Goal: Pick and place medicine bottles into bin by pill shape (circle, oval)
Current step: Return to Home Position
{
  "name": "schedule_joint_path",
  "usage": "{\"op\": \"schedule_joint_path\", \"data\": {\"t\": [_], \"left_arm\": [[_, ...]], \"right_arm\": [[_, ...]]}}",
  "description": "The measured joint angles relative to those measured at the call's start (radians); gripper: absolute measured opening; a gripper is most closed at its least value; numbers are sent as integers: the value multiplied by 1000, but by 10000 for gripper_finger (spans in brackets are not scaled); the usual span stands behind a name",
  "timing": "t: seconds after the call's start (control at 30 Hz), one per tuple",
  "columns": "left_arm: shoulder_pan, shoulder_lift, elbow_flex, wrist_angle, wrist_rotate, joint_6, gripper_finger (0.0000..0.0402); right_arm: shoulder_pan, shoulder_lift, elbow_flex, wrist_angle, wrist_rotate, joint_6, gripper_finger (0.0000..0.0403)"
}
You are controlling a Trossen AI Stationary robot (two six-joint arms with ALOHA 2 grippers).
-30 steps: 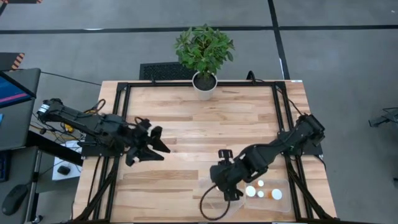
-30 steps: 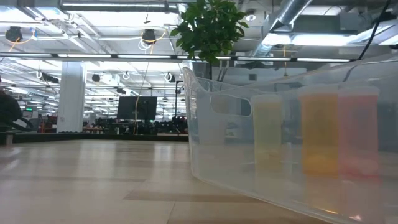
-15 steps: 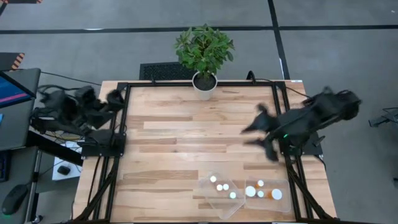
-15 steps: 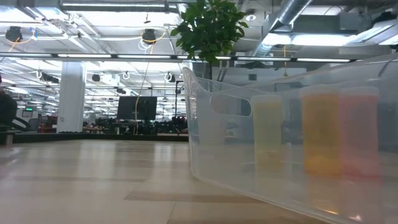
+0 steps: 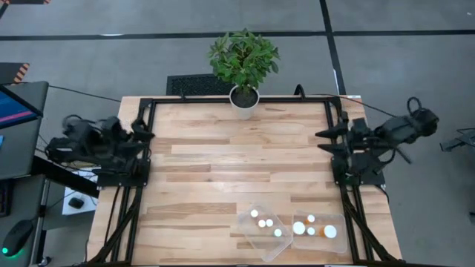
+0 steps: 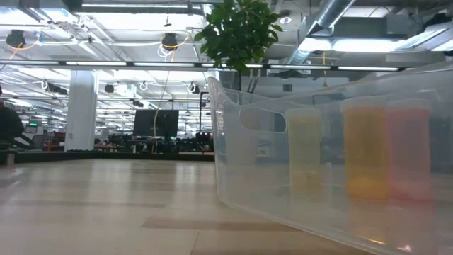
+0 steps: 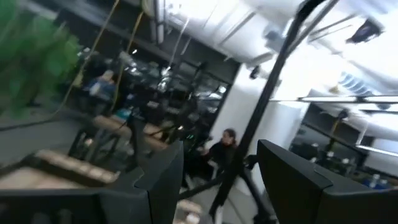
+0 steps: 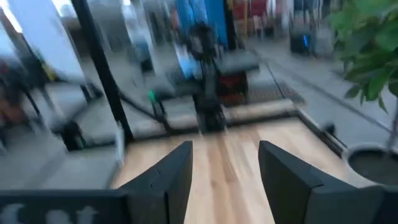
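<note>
The wooden table [image 5: 237, 163] is filling most of the high view, with a potted plant [image 5: 243, 59] standing at the middle of its far edge. The left arm [image 5: 93, 144] is sitting folded over the table's left edge. Its left end effector [image 5: 143, 127] is hanging there with fingers [image 7: 165, 183] spread apart and nothing between them. The right arm [image 5: 386, 133] is sitting folded over the right edge, and the right end effector [image 5: 327, 141] is pointing inward, its fingers [image 8: 177, 177] likewise parted and empty. Two clear bins are lying side by side near the front edge, right of centre: the left bin [image 5: 256, 239], turned at an angle, and the right bin [image 5: 341, 219] just beside it. The medicine bottles [image 5: 266, 222] are standing inside them, four white caps showing in the left bin and several caps plus an orange bottle [image 5: 320, 231] in the right bin. In the low view, a yellowish bottle [image 6: 306, 152] and two orange-toned ones are showing blurred through a bin wall
</note>
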Motion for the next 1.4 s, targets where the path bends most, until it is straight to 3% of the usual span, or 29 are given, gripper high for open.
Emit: {"op": "schedule_joint_path", "data": {"t": [0.1,0.3,0.57,0.7,0.87,1.13,1.27,1.4], "left_arm": [[0,-57,-124,50,2,-27,198],[0,-136,-359,313,98,-87,198],[0,-132,-548,567,189,-97,198],[0,-134,-549,540,283,-65,198],[0,-135,-549,567,310,-23,198],[0,-135,-550,409,267,39,198],[0,-135,-550,306,204,77,198],[0,-135,-550,174,98,70,198]], "right_arm": [[0,-148,-204,194,1,3,193],[0,-349,-491,345,1,94,188],[1,-467,-748,525,0,134,192],[1,-496,-857,609,-30,130,193],[1,-549,-972,834,-49,2,188],[-8,-551,-972,732,-43,-82,191],[-8,-551,-972,610,-7,-45,189],[-10,-540,-972,596,30,-57,186]]}}
